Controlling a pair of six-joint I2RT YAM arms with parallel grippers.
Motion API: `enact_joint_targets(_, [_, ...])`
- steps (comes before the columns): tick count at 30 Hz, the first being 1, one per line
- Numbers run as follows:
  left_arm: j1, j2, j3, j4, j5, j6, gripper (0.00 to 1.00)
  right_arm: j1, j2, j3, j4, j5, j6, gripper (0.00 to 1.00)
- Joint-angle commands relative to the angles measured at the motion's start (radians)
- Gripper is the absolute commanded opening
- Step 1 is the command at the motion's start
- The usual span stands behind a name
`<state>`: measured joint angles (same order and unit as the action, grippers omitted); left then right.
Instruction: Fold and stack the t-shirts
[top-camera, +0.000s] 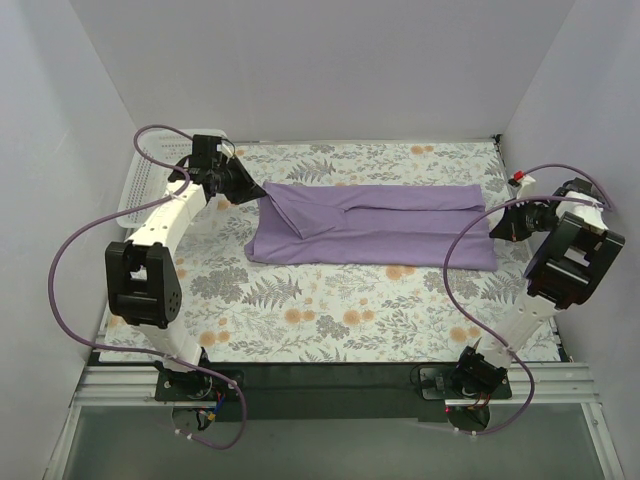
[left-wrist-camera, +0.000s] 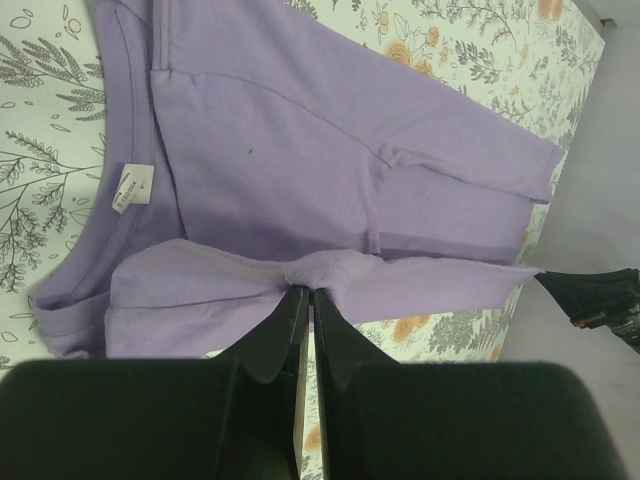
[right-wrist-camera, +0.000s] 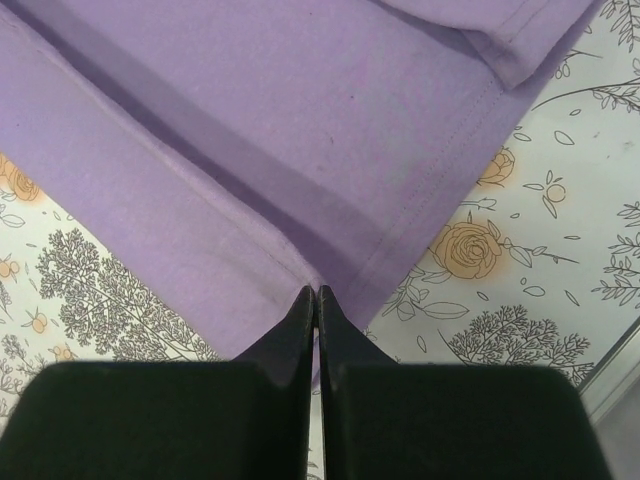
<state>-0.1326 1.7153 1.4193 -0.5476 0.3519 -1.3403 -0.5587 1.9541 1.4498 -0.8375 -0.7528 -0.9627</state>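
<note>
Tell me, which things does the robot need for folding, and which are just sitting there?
For the job:
- t-shirt
- left tool, pinching the t-shirt
- right tool, shut at its hem

Just lying about:
- basket
- table cover

left fingers (left-wrist-camera: 285, 335) shut, right fingers (right-wrist-camera: 297, 335) shut
</note>
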Motion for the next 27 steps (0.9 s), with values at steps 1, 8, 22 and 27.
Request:
enact_joint_targets(1, [0.007, -0.005, 0.047, 0.006, 0.016, 0.018, 0.0, 0.009, 0.02, 0.032, 0.041, 0.009, 0.038, 0.01])
enact_joint_targets(8, [0.007, -0.006, 0.061, 0.005, 0.012, 0.023, 0.0, 0.031, 0.039, 0.032, 0.092, 0.035, 0.082, 0.01])
enact_joint_targets(22, [0.007, 0.03, 0.11, 0.003, 0.055, 0.026, 0.0, 0.065, 0.014, 0.032, 0.224, 0.139, 0.223, 0.11])
enact_joint_targets(27, [0.007, 0.047, 0.122, 0.001, 0.061, 0.024, 0.0, 0.071, -0.011, 0.009, 0.241, 0.152, 0.232, 0.48])
